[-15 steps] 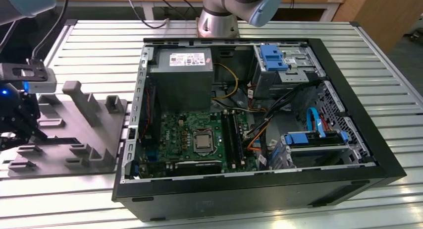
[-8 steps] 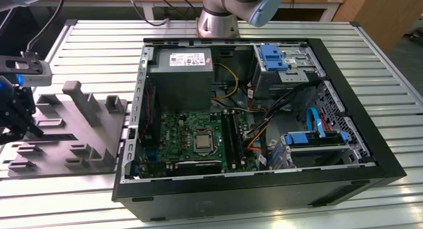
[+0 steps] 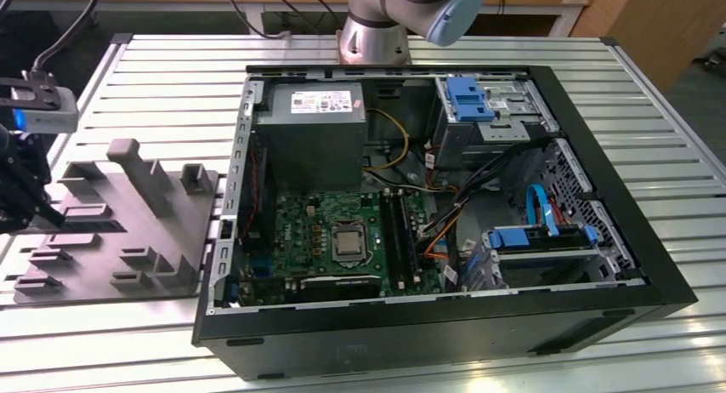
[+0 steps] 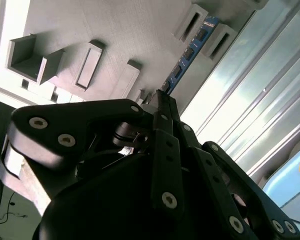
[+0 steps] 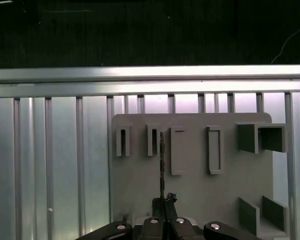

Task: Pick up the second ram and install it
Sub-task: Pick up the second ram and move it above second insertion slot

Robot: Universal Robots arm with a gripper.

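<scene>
Over the pale grey moulded holder plate (image 5: 190, 190): black linkage gripper (image 5: 163, 201), its two fingers drawn together on the near end of the second ram (image 4: 190, 52), a thin, long, bluish-green memory stick with black chips. In the first wrist view the stick shows edge-on as a dark line running from the fingertips toward the slotted grey posts (image 5: 152, 140). In the second wrist view its chip face runs between two such posts. Whether its lower edge touches the holder plate cannot be told.

Holder plate: carries rectangular frames and blocks besides the posts. It lies on a ribbed aluminium table (image 3: 148, 70), at the exterior view's left.

Just beside it, toward the exterior view's right: open black computer tower case (image 3: 454, 325), lying on its side. Inside are a green motherboard (image 3: 301, 223), a grey power supply box (image 3: 312, 146) and a blue drive bracket (image 3: 467, 99).
</scene>
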